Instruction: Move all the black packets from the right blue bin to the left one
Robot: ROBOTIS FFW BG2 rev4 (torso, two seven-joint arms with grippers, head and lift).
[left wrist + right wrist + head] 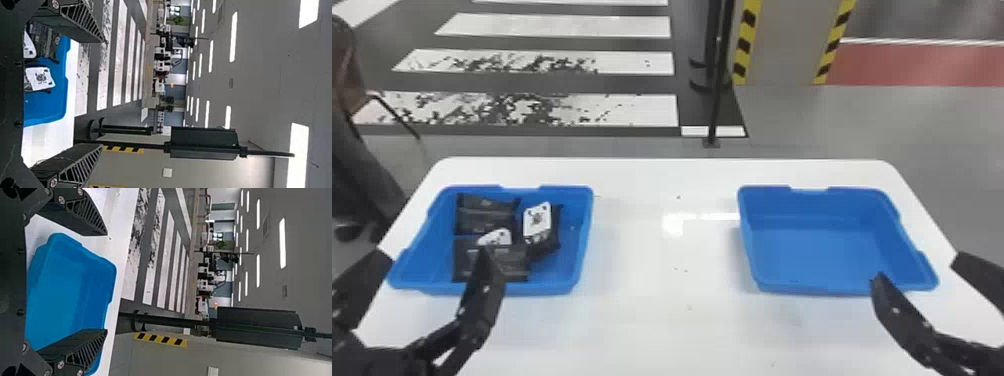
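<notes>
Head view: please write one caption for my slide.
Black packets in the left blue bin, right blue bin empty, left gripper and right gripper open.

Glossy white table (pixel 652 315), smooth blue plastic bins (pixel 832 291)

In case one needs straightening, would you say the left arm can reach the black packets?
Probably yes: the left gripper is open by the left blue bin, whose open top leaves the packets exposed.
</notes>
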